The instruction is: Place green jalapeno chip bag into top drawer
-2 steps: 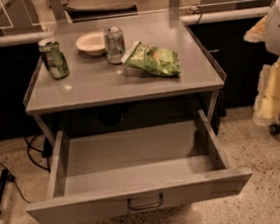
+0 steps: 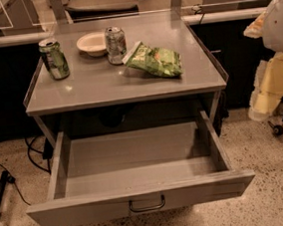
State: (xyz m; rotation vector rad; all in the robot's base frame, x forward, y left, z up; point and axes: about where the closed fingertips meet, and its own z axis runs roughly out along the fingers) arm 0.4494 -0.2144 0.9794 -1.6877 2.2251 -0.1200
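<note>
Green jalapeno chip bag (image 2: 155,60) lies on the tabletop (image 2: 109,85), toward its right edge. Top drawer (image 2: 91,210) already open. Grasping and placing remain. Gripper partly in view, state unknown.

On the desk (image 2: 104,88), one can (image 2: 54,58) stands by the left edge. A bowl (image 2: 91,44) sits by the back edge, and a second can (image 2: 115,45) stands just to its right. The chip bag (image 2: 155,60) lies right of that can, one corner against it. The top drawer (image 2: 136,158) sticks out under the front edge, with its handle (image 2: 147,204) in the middle. The arm (image 2: 280,16) is past the right edge. The gripper is partly in sight.
</note>
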